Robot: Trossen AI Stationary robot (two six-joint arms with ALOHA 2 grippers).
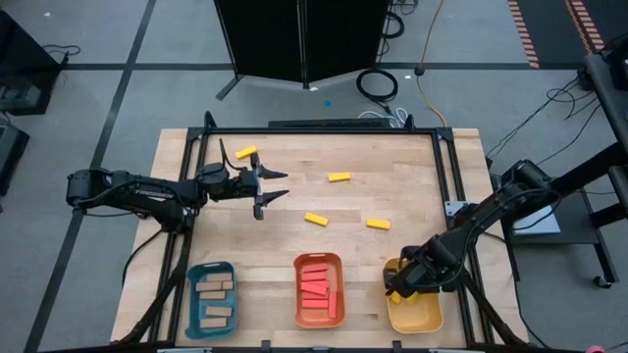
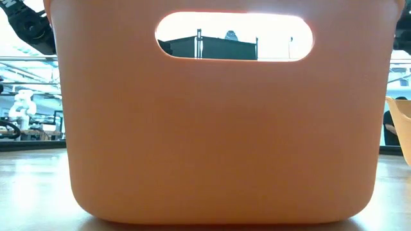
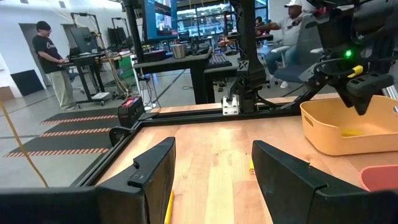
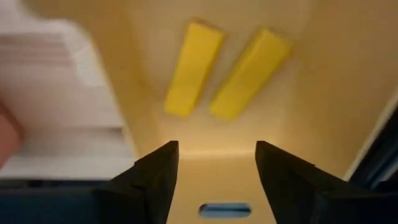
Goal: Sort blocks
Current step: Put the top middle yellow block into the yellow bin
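Several yellow blocks lie flat on the wooden table [image 1: 294,245]: one at the far left [image 1: 245,153], one farther right [image 1: 339,177], and two near the middle [image 1: 316,219] [image 1: 378,224]. My right gripper [image 4: 214,163] hangs open, pointing down into the yellow tray [image 1: 424,316], where two yellow blocks [image 4: 193,68] [image 4: 249,73] lie on the floor side by side, clear of the fingers. My left gripper [image 1: 273,190] is open and level above the table's far left part, with nothing between its fingers [image 3: 214,168].
Three trays line the near edge: a blue one [image 1: 211,299] with tan blocks, an orange one [image 1: 319,289] with red blocks that fills the low view [image 2: 218,128], and the yellow one. A black frame [image 1: 324,126] rims the table. One person stands at a desk beyond [image 3: 50,62], and another sits in a chair.
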